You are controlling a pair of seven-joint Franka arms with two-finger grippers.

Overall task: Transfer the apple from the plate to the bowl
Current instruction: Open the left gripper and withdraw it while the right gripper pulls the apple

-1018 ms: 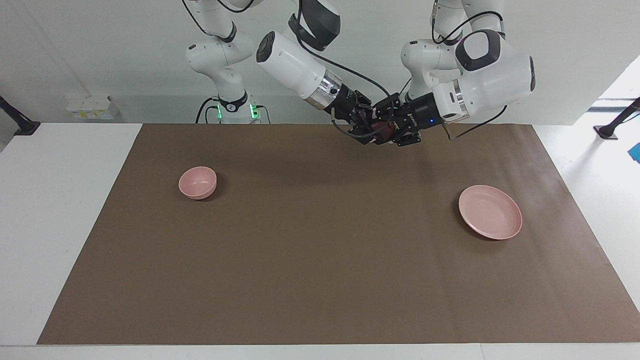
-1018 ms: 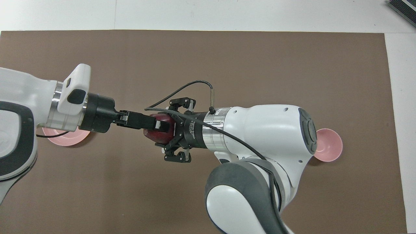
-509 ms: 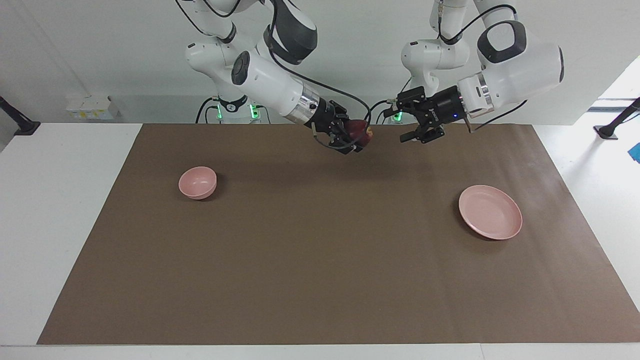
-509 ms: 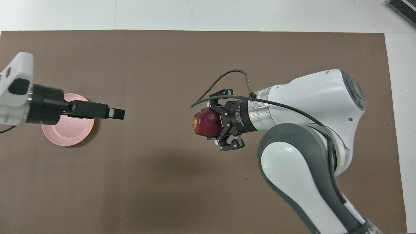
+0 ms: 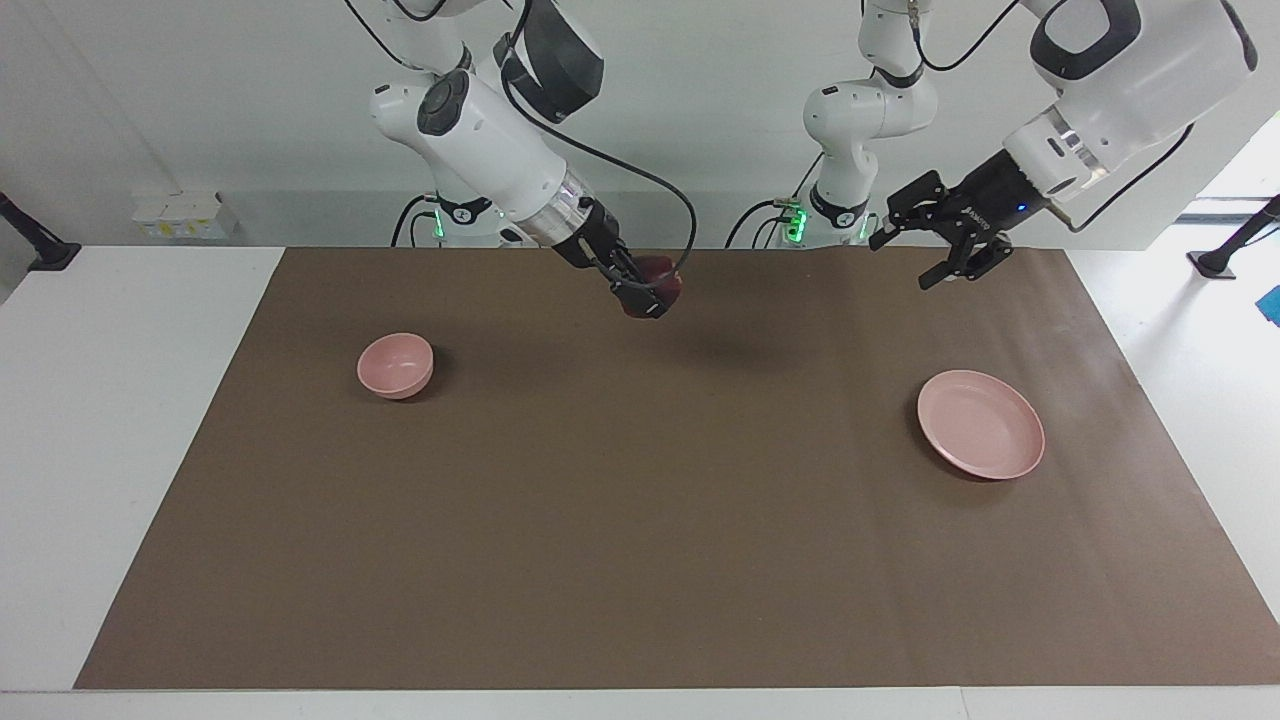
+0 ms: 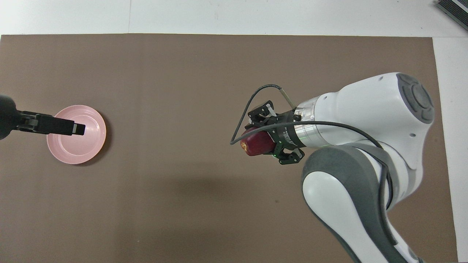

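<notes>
Now right tool (image 5: 655, 296) clamps apple (image 6: 256, 143) (airborne).

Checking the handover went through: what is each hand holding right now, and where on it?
The right hand grips the apple across its sides, up over the mat. The left hand is open and holds nothing.

Dark red apple (image 6: 256, 143); pink plate (image 5: 985, 452), pink bowl (image 5: 396, 365); brown mat (image 5: 640, 520).

plate (image 5: 981, 424): on mat (image 5: 640, 520), 9 o'clock seen from the robots
bowl (image 5: 396, 364): on mat, 3 o'clock, well apart from plate
apple (image 6: 256, 143): in right gripper (image 5: 648, 295), over mat
</notes>
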